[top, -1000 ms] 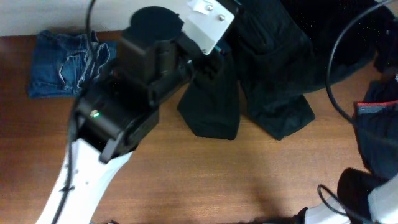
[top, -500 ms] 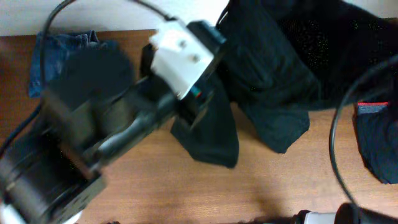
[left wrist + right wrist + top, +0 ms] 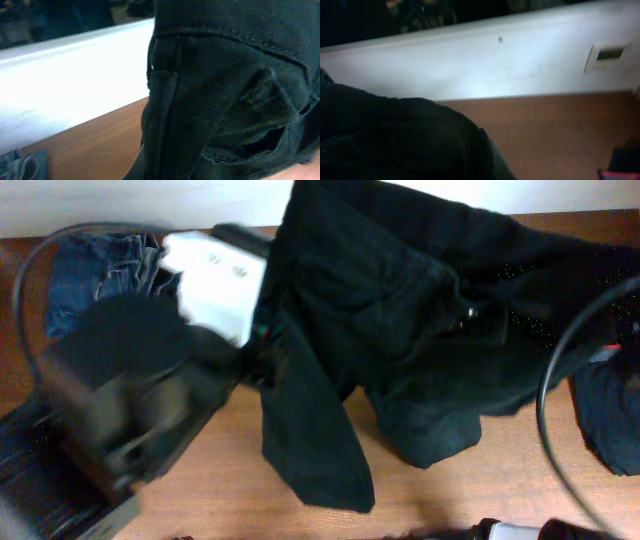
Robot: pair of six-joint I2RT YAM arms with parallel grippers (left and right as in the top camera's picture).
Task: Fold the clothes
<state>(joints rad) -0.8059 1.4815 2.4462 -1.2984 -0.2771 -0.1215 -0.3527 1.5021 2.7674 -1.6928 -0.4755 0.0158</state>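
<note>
Wood table (image 3: 450,500): black trousers (image 3: 380,310), legs pointing nearward.

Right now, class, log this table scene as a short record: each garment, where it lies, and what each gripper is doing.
main garment: black trousers, raised and spread across the far side, two legs hanging toward the front
second garment: blue jeans, crumpled at the far left corner
third garment: dark garment with a reddish band, at the right edge
left gripper: shut, apparently on the trousers' edge; fingers hidden by cloth
right gripper: shut, fingers out of sight; black cloth in its camera's lower left
surface: wooden table
fold: not yet done
</note>
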